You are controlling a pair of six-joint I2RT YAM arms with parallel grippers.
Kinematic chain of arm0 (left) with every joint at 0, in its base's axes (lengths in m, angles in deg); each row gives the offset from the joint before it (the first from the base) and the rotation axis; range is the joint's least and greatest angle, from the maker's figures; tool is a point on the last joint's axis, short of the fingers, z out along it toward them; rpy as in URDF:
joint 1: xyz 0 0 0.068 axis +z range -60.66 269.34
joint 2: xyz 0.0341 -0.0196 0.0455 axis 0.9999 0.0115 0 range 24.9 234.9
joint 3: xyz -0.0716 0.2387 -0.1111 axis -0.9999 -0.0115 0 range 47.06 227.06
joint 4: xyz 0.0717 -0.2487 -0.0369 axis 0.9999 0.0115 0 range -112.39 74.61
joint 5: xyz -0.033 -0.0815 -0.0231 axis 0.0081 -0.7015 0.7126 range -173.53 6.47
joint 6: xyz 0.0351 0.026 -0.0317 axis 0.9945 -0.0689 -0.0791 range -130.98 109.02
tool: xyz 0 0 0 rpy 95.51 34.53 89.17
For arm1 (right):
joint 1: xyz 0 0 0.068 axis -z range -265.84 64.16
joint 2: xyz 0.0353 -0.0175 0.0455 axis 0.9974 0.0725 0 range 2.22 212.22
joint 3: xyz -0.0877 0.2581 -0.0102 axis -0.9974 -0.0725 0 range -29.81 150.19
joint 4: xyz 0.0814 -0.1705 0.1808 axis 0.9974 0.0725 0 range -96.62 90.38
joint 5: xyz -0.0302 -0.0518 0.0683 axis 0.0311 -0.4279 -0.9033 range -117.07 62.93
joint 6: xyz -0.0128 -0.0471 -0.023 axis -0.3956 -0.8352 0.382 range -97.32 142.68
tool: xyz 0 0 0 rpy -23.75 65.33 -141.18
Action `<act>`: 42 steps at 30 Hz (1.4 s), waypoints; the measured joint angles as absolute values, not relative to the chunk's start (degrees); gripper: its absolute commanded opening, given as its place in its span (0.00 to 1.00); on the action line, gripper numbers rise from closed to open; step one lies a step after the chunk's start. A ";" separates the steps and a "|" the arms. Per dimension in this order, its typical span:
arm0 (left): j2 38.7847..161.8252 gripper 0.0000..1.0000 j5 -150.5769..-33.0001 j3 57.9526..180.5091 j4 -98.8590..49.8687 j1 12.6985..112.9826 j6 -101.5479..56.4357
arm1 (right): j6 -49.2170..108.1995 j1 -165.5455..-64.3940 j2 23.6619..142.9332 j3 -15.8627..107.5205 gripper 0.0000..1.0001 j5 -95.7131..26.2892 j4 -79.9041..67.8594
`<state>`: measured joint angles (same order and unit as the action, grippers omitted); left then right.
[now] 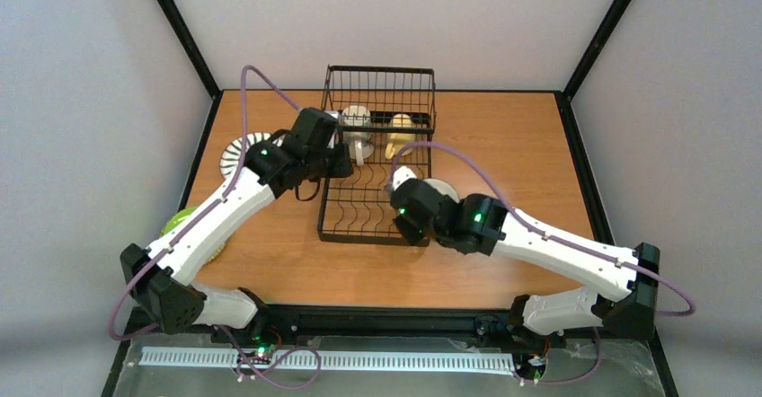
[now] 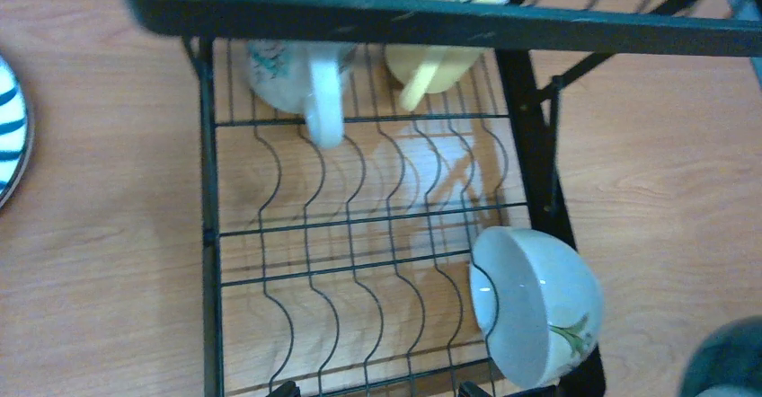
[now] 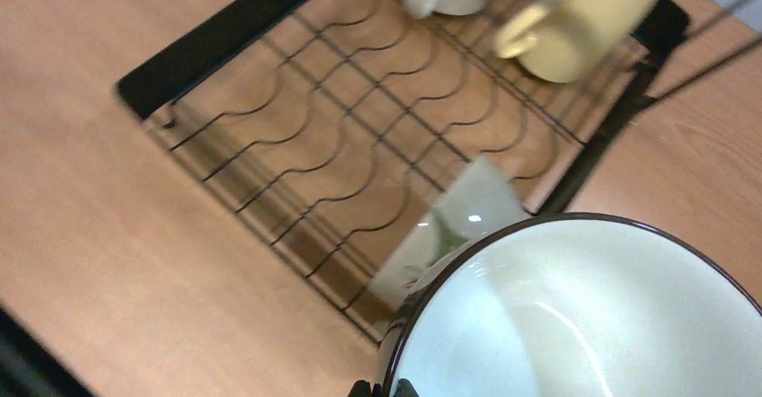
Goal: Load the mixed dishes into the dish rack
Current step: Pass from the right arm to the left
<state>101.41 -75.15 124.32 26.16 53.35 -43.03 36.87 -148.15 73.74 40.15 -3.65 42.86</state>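
Note:
The black wire dish rack stands mid-table. A white mug and a yellow mug lie in its taller far basket; both show in the left wrist view, white and yellow. My right gripper is shut on the dark rim of a bowl, dark outside and white inside. Another bowl, with a green leaf motif, is tilted on its side at the rack's right rail. My left gripper is open and empty above the plate slots, at the rack's left side. The tan plate is out of view.
A blue-and-white striped plate lies on the table left of the rack, by the left arm. A lime-green plate lies nearer, partly under the left arm. Black frame posts rise at the table's far corners.

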 measured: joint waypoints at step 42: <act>97.67 1.00 -114.25 123.53 31.45 53.35 -19.05 | 19.85 -171.99 76.61 41.18 0.02 -0.74 43.71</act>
<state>97.67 -114.25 123.53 31.45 53.35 -19.05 19.85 -171.99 76.61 41.18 -0.74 43.71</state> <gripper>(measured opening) 0.993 0.059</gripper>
